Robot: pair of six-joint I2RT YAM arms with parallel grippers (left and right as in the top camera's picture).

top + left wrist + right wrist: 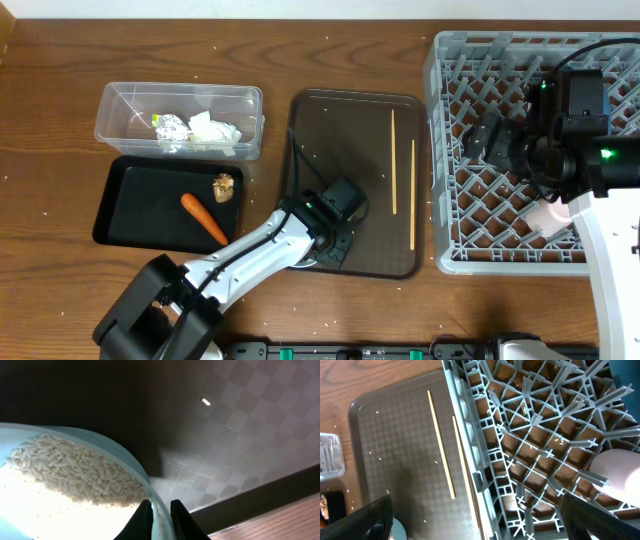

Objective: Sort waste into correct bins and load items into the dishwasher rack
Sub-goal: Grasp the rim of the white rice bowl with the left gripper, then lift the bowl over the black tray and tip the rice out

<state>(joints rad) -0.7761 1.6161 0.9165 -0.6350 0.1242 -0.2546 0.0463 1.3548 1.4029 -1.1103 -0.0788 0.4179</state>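
Clear tub: at the far left the clear tub (130, 95) holds the crumpled tissue (212, 128) and the printed wrapper (170, 127), so we count those two as sorted.
Black tray: just in front of the tub, the black tray (140, 200) carries the carrot (203, 218) and the brown lump (223, 186), lying apart; these look sorted too.
Left claw: the left claw (160, 506) is clenched on the pale blue rim of the bowl (115, 455), low over the brown serving tray (340, 140).
Rice: a heap of rice (70, 467) sits inside the bowl, and stray grains dot the tray and the counter (60, 60); we judge this waste is yet to be binned.
Chopsticks: the two chopsticks (393, 160) lie side by side, not touching, on the tray's right part, not yet loaded.
Rack: the rack (440, 100) on the right has the pinkish-white cup (620, 475) resting in it.
Right claw: the right claw (476, 505) is spread wide and empty over the rack's left edge.
Unseen: we cannot find the plate or the blue cup with certainty.
Left to do: rice, bowl and chopsticks, by our reckoning.
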